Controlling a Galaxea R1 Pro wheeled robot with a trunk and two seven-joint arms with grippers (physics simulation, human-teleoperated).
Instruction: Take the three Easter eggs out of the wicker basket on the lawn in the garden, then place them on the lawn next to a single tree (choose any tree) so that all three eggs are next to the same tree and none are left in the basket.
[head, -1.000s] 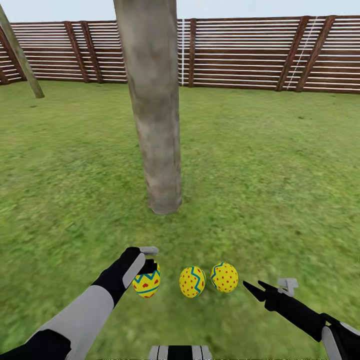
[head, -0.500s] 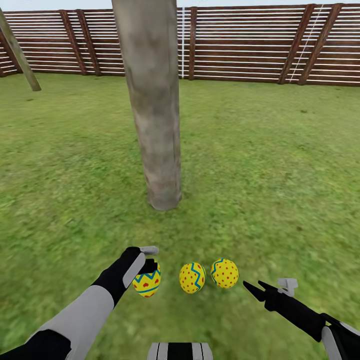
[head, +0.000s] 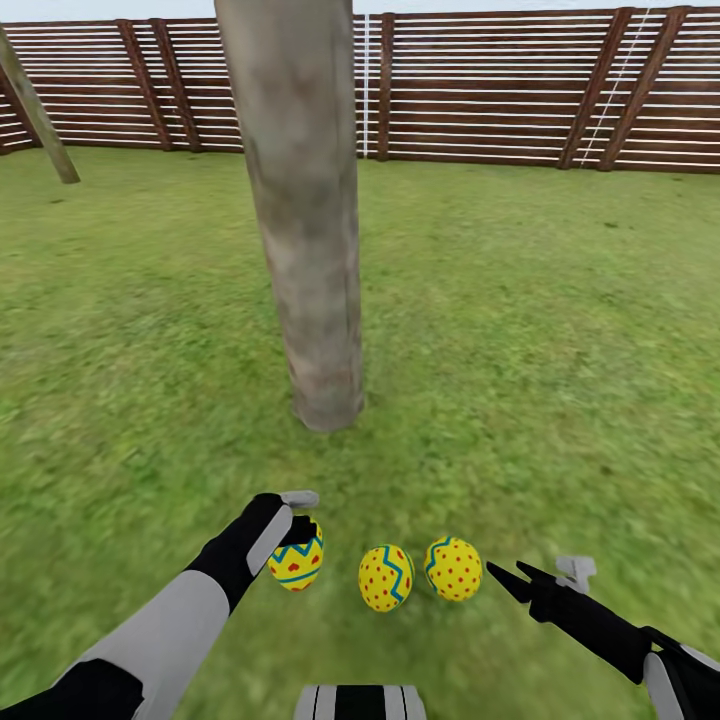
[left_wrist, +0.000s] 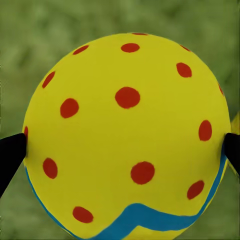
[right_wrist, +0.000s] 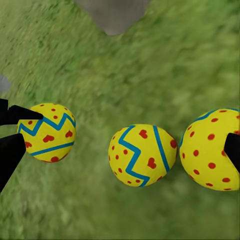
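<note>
Nothing was moved: the third egg (head: 296, 565) stayed clamped in the left gripper (head: 303, 537) near the tree (head: 305, 250), unreleased; the right gripper (head: 503, 577) was kept open, empty.

Yellow eggs (head: 385, 577) with red dots, blue zigzags; mottled green lawn (head: 540, 330).

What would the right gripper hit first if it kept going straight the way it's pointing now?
Most likely the nearest Easter egg, just ahead of the right gripper; in the wrist view that egg sits beside one fingertip, so it might only graze it.
</note>
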